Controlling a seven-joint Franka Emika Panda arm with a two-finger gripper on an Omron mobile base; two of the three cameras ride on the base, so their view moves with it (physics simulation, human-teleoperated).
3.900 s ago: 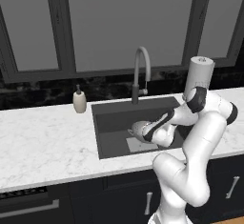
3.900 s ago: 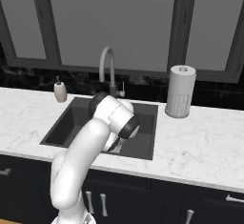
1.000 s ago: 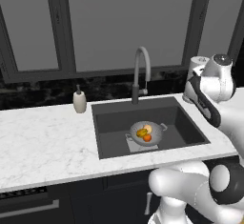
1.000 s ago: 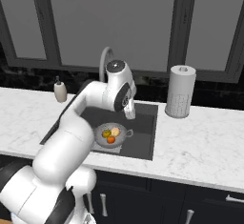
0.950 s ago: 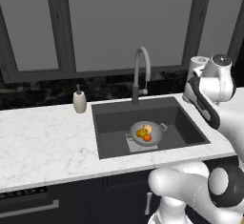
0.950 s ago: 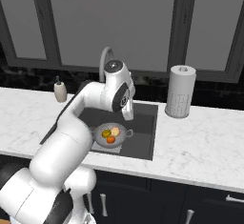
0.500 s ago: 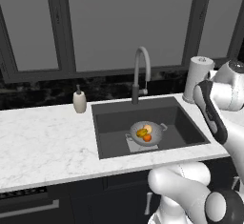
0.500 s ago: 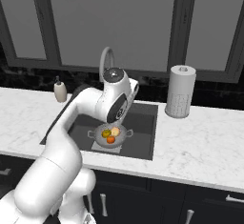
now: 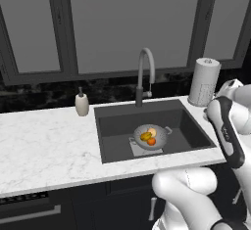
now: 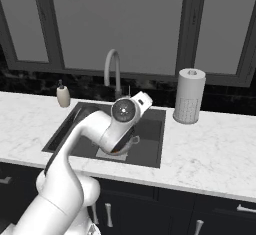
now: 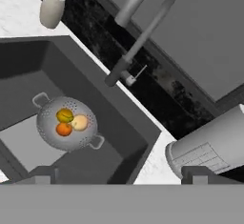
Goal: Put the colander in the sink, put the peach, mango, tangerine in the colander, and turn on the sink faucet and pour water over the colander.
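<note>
colander (image 9: 149, 136) in sink (image 9: 191, 131), holding peach (image 11: 80, 122), mango (image 11: 65, 115), tangerine (image 11: 63, 129) | sink faucet (image 11: 143, 18) at colander's 12 o'clock | tool (image 11: 119, 174) wide, empty

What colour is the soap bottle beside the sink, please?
Off-white soap bottle with a dark pump top, clearest in the left base view.

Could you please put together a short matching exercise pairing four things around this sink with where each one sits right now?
Things:
1. tangerine
2. colander
3. paper towel roll
4. soap bottle

Places:
A. on the counter to the right of the sink
B. on the lighter patch of the sink floor
C. on the counter to the left of the sink faucet
D. inside the pierced metal bowl, beside two other fruits

Pairs: 1-D, 2-B, 3-A, 4-C
</note>
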